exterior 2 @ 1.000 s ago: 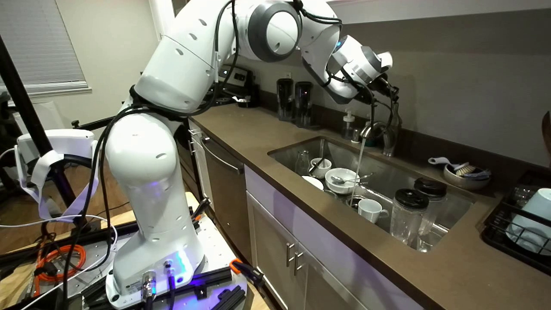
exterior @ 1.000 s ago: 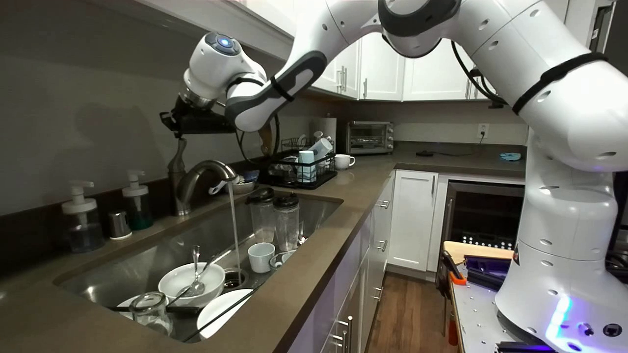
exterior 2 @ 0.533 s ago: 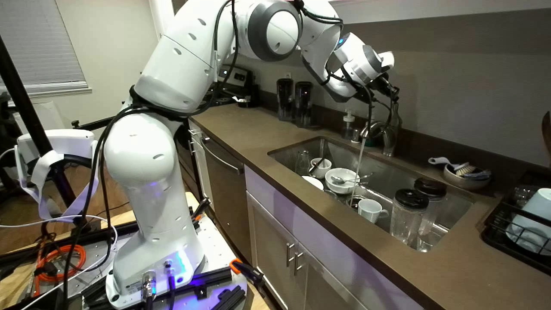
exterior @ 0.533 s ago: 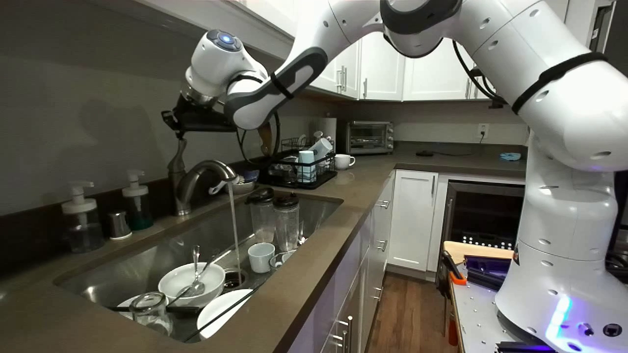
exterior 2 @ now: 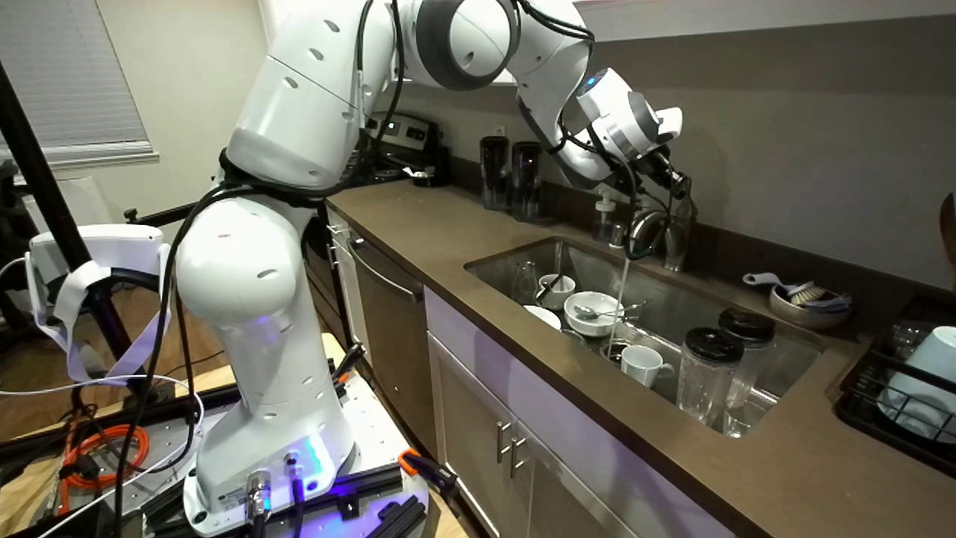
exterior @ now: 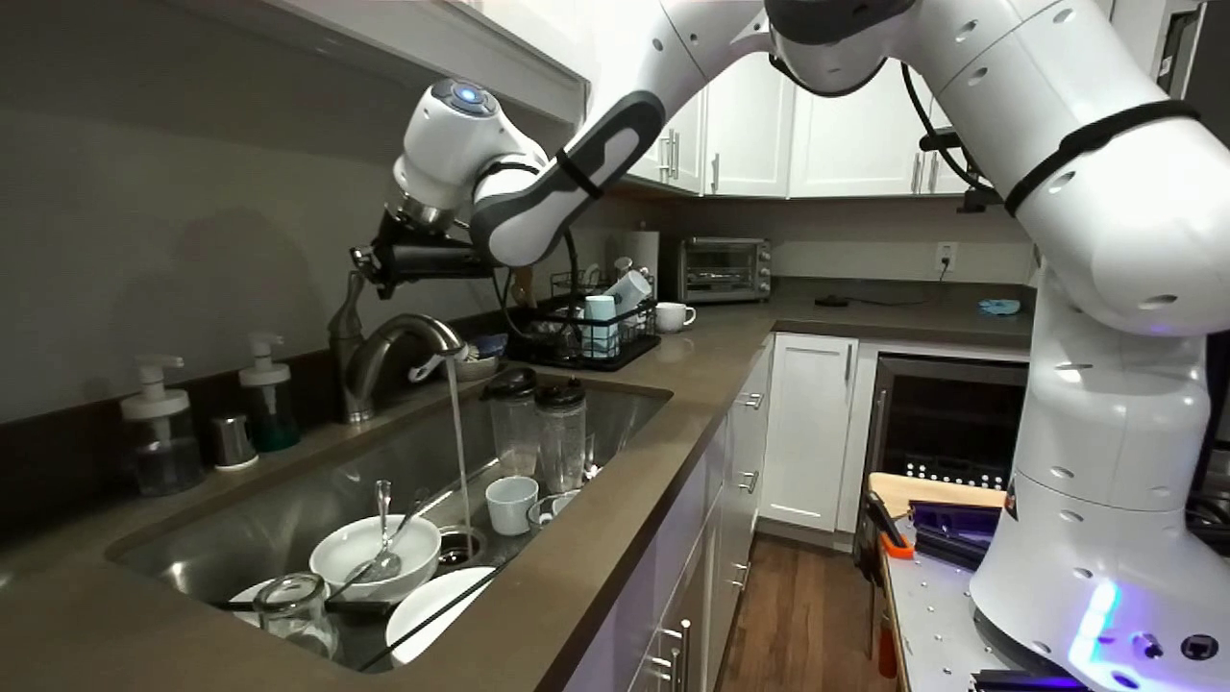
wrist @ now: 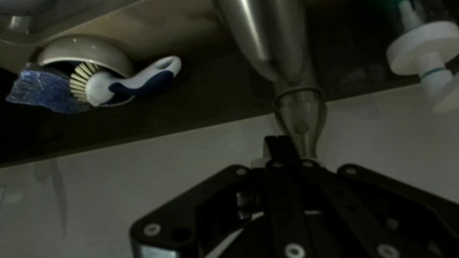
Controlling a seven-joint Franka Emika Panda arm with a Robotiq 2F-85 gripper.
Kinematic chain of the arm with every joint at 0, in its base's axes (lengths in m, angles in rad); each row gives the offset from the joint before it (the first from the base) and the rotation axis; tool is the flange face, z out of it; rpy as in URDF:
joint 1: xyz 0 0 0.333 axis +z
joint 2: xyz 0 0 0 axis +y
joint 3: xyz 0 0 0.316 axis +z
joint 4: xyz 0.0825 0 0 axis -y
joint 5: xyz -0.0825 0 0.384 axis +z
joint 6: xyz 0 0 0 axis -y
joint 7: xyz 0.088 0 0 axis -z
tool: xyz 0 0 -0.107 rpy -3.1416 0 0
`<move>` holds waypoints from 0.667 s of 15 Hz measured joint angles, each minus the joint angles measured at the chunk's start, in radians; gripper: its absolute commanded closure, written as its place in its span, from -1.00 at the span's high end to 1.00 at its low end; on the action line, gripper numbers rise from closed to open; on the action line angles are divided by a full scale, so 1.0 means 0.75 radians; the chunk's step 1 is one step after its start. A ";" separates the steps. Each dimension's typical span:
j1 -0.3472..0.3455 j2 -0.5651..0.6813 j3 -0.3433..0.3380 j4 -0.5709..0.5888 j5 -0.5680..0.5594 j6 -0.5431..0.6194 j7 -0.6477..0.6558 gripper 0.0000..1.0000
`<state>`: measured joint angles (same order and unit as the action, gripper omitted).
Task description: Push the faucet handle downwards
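In exterior view: brown counter (exterior: 615, 481) goes along grey wall (exterior: 115, 221); toaster oven (exterior: 723, 272) at far corner, wood floor (exterior: 783, 615) below. Near counter's back edge, faucet handle (exterior: 344, 309) sticks up. Water (exterior: 458, 423) runs into sink (exterior: 279, 509) with dishes (exterior: 418, 550).

In exterior view: pale blind (exterior 2: 71, 78) hangs well apart from counter. Bowl (exterior 2: 795, 314) with brush (exterior 2: 808, 295) by counter's back edge; tall dark jars (exterior 2: 494, 173) there too.

In wrist view: gripper (wrist: 277, 138) has fingers pressed together, just beside faucet handle; cannot tell if touching.

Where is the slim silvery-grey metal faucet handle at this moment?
In the wrist view, the slim silvery-grey metal faucet handle is right of centre, extending from the thicker metal faucet body, its lower end hidden behind the black gripper.
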<state>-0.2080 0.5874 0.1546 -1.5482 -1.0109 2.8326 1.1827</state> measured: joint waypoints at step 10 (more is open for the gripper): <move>0.124 -0.071 -0.232 0.008 -0.340 0.074 0.514 -0.91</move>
<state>-0.1152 0.5339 -0.0192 -1.5424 -1.2661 2.8884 1.5682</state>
